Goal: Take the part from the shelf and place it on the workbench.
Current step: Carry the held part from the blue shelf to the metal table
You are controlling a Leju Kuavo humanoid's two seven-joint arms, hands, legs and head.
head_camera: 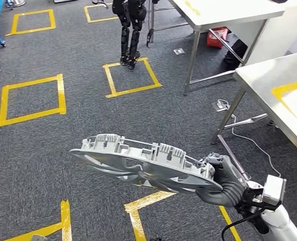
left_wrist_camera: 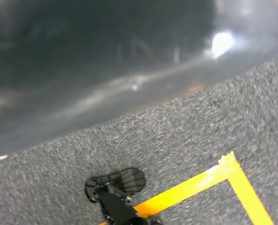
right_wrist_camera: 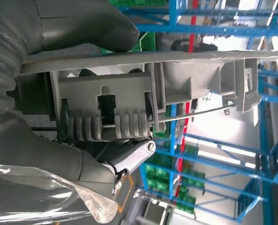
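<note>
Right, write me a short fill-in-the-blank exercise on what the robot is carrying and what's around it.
1. The grey plastic part is held by the robot's ____ robot hand.
2. The squares taped on the carpet are ____ in colour.
3. The part hangs over the ____, not over the metal workbench.
4. The shelf frame behind the part in the right wrist view is ____.

Missing words: right; yellow; carpet; blue

No legible text, labels, brand marks or numbers in any view. Head view: the grey part point(head_camera: 147, 163) carries moulded ribs and clips, no readable marking; the steel bench point(head_camera: 268, 85) shows a yellow tape strip, no lettering; yellow tape squares point(head_camera: 31, 100) on the carpet are plain outlines — no numerals. Right wrist view: blue shelf point(right_wrist_camera: 215, 28) frames and green bins, no readable tags. Left wrist view — blurred.
</note>
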